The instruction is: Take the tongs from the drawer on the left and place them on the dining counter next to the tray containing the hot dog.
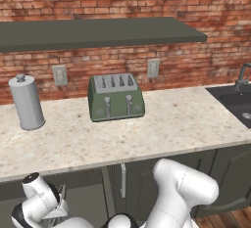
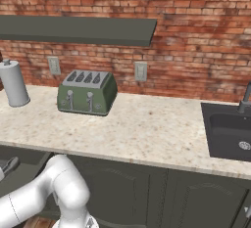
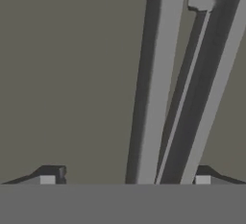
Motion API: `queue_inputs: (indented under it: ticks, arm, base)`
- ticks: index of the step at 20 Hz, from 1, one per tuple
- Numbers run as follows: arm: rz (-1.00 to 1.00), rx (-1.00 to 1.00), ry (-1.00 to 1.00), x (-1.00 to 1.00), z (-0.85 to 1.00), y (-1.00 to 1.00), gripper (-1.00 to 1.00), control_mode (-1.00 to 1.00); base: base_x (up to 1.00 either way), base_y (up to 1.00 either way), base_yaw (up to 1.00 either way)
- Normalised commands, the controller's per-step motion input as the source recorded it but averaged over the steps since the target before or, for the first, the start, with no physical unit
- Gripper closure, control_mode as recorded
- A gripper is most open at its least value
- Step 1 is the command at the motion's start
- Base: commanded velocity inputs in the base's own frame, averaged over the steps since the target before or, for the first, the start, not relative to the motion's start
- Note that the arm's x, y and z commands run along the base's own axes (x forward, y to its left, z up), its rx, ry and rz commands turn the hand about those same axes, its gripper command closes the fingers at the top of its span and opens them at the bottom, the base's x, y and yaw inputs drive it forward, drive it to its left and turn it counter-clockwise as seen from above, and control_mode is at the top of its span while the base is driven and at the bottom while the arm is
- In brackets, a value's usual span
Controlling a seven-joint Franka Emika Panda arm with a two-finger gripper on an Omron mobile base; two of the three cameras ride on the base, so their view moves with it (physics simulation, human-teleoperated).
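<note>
Hovering wide open and empty, the jaws straddle the tongs [image 3: 166, 83], whose long axis runs straight ahead, nearer the right-hand tip

The tongs [image 3: 166, 88] fill the hand view: two slim, long grey metal arms lying flat on the dull grey-green floor of the drawer [image 3: 67, 74], side by side with a dark gap between them (their ends run past the picture's edges).
</note>
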Motion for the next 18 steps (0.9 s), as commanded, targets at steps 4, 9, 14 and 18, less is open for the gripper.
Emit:
queue_inputs:
  ticks: [4,9,14,18]
  arm:
    - [0.00,0.00,0.00,-0.04,-0.35,0.00,-1.00,-1.00]
    - [-0.01,0.00,0.00,-0.45,-0.54,0.00,1.00,-1.00]
    - [-0.01,0.01,0.00,-0.64,-0.31,-0.06,1.00,-1.00]
    - [0.00,0.00,0.00,-0.39,-0.02,0.00,1.00,-1.00]
  base:
    - [0.00,0.00,0.00]
    - [0.00,0.00,0.00]
    - [0.00,0.00,0.00]
    - [0.00,0.00,0.00]
